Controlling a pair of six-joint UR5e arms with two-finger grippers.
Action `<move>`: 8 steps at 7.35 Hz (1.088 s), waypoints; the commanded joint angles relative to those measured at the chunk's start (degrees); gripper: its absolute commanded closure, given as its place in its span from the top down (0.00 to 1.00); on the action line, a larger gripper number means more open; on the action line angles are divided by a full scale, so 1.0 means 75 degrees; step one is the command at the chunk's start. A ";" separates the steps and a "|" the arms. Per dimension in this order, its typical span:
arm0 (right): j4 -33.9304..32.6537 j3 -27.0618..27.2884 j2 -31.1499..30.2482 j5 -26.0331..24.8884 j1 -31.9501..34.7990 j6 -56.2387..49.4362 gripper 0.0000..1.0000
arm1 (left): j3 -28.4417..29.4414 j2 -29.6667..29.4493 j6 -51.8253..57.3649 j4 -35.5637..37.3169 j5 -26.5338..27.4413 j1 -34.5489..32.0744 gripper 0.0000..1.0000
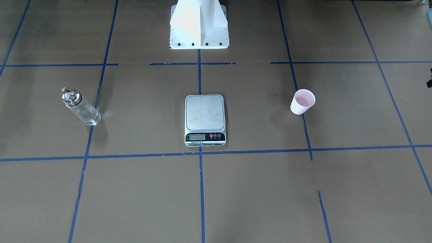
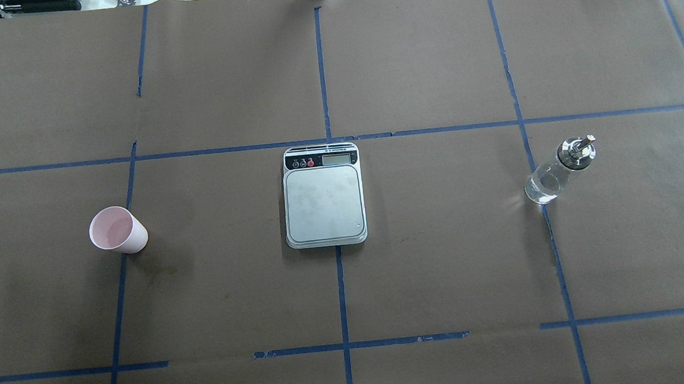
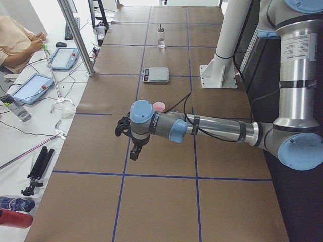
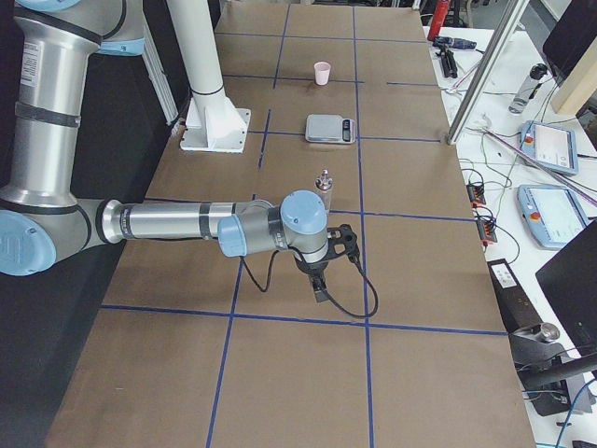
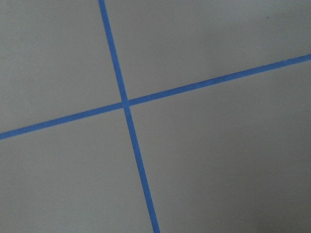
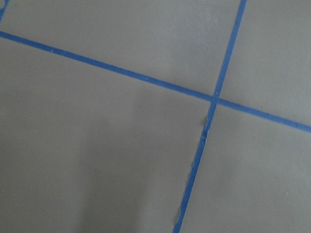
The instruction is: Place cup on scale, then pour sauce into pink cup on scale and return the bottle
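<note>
L hand (image 3: 134, 153) apart from cup (image 2: 118, 230); bottle (image 2: 556, 172) holds clear sauce (image 2: 542, 189).

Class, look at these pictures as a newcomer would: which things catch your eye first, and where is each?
The scale sits at the middle of the table, platform bare. The pink cup stands on the robot's left, the glass bottle on its right, both well clear of the scale. The side views show the left arm and right arm stretched over the table's ends, touching nothing.
</note>
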 commanded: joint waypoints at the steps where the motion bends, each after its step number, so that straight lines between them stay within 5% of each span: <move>1: 0.0697 -0.0247 0.0377 0.0015 -0.0001 0.0445 1.00 | 0.0382 -0.0147 -0.0006 -0.2978 0.0010 0.0008 1.00; 3: 0.0709 -0.0447 0.0437 0.0050 -0.0001 0.0531 1.00 | 0.1143 -0.0276 -0.0390 -0.4022 -0.0037 -0.0003 1.00; 5: 0.0720 -0.0308 0.0553 0.0039 -0.0001 0.0520 1.00 | 0.0960 -0.0242 -0.0962 -0.4677 -0.0049 0.0066 1.00; 7: 0.0709 -0.0342 0.0495 0.0039 -0.0001 0.0531 1.00 | 0.0447 -0.0161 -0.3717 -0.4669 0.0113 0.1046 1.00; 8: 0.0709 -0.0342 0.0495 0.0039 -0.0001 0.0531 1.00 | 0.0106 -0.0102 -0.4649 -0.4669 0.0776 0.1539 1.00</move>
